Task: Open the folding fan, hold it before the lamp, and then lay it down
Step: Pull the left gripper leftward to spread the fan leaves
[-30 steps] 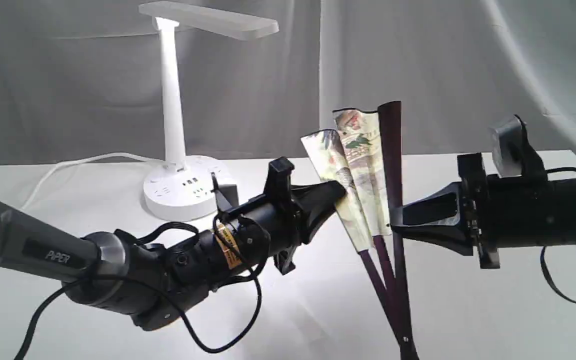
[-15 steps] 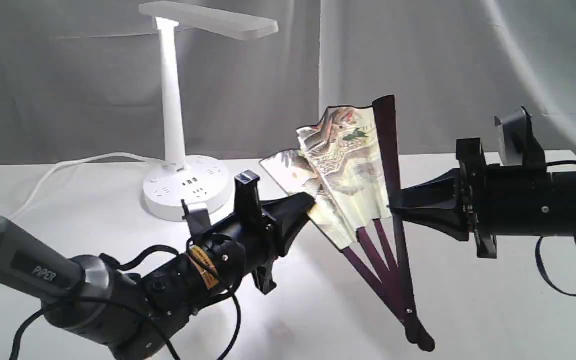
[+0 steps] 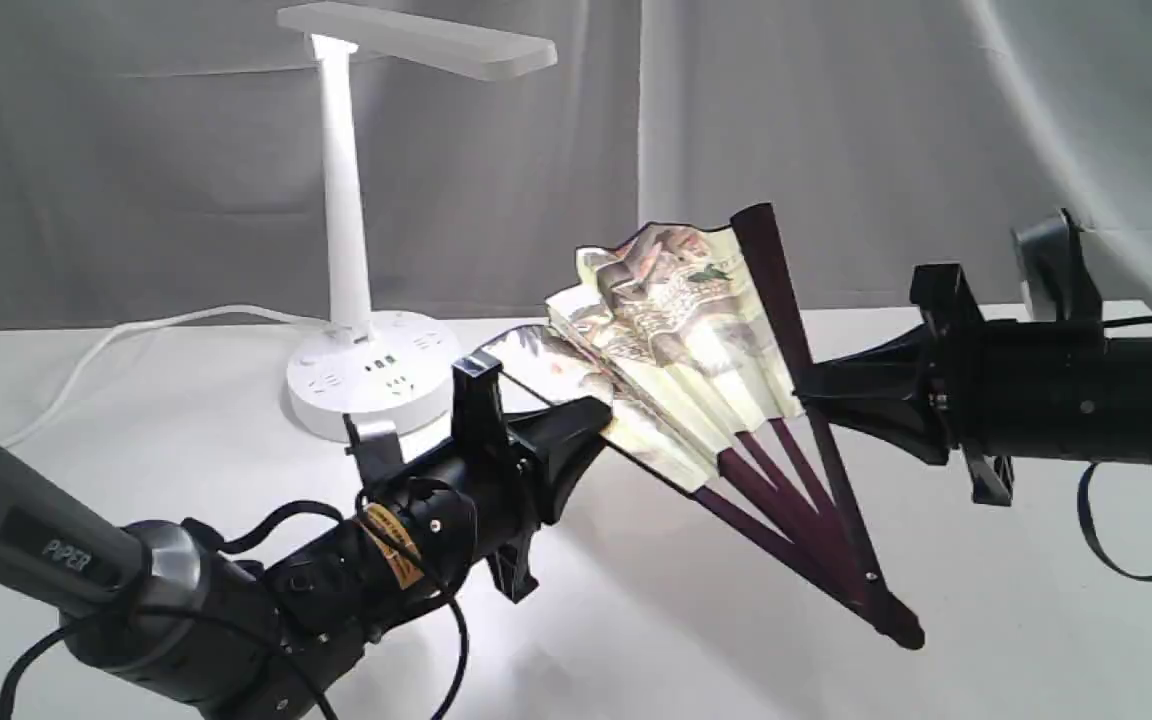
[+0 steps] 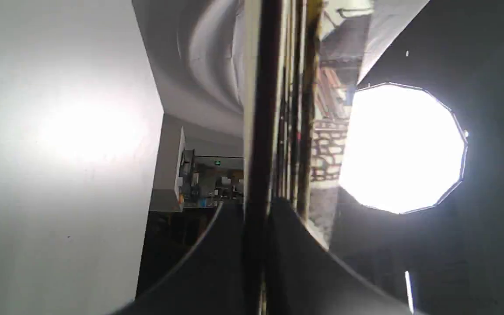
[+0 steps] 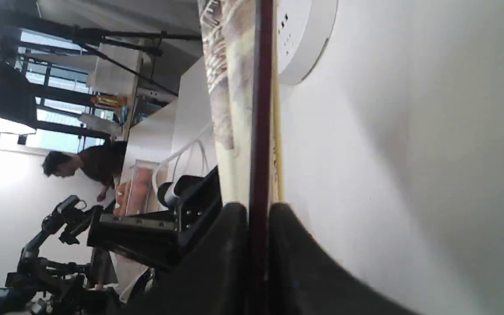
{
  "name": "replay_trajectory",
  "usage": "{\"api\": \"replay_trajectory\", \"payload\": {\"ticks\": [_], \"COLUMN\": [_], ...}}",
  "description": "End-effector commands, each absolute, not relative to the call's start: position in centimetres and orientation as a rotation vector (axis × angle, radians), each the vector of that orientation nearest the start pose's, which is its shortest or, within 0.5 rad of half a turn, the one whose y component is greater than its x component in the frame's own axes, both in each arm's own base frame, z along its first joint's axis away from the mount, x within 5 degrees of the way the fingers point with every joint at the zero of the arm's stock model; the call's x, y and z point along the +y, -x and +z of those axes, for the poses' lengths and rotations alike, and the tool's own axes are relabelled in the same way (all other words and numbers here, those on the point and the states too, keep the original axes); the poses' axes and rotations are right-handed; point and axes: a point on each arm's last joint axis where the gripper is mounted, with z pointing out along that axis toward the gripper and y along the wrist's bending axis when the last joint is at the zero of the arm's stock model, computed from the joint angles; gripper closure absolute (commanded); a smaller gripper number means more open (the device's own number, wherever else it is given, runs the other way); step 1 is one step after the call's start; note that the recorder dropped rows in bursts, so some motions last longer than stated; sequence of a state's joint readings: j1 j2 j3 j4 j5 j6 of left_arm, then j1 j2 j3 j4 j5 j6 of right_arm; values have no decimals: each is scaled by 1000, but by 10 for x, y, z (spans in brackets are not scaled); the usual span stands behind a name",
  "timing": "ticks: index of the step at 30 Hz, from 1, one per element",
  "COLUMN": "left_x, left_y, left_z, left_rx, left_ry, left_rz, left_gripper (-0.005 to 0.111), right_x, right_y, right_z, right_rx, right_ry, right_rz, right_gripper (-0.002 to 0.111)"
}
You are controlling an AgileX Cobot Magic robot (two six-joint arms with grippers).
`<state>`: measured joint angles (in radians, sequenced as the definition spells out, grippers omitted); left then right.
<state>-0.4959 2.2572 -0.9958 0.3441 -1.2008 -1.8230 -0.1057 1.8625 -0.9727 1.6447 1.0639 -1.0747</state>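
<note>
The white table (image 3: pixel 986 620) spreads wide beneath both sets of fingers, and on it the lamp (image 3: pixel 341 200) stands back beyond the fingers of the left gripper (image 3: pixel 601 415), well apart from those of the right gripper (image 3: pixel 804 385). The folding fan (image 3: pixel 676 340) hangs part-spread in the air between the two sets of fingers, its painted pleats rising above them and its dark ribs running down below them to a pivot close to the tabletop. The left fingers are clenched on the fan's lower outer guard and the right fingers are clamped on the steeper maroon guard, each pinching its guard edge-on.
</note>
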Motion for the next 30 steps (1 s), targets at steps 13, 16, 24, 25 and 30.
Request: {"api": "replay_trajectory", "payload": {"ticks": [13, 16, 24, 25, 30], "left_x": [-223, -224, -235, -237, -240], "left_y": [-348, -348, -349, -351, -355], "left_z": [111, 111, 119, 122, 128], "left_rx": [1720, 1726, 1783, 1778, 1758], "left_ry": [797, 794, 645, 617, 587], "left_rz": [-1913, -1917, -1977, -1987, -2000], "left_gripper": [107, 107, 107, 107, 107], "right_x": [27, 28, 32, 32, 33], "right_y": [-353, -351, -344, -343, -340], "right_z": [195, 196, 194, 193, 193], "right_rx": [2137, 2131, 2190, 2201, 2223], "right_ry": [-265, -249, -141, -123, -83], "right_rz": [1455, 1478, 1500, 1500, 1508], "right_gripper": [108, 108, 108, 108, 108]}}
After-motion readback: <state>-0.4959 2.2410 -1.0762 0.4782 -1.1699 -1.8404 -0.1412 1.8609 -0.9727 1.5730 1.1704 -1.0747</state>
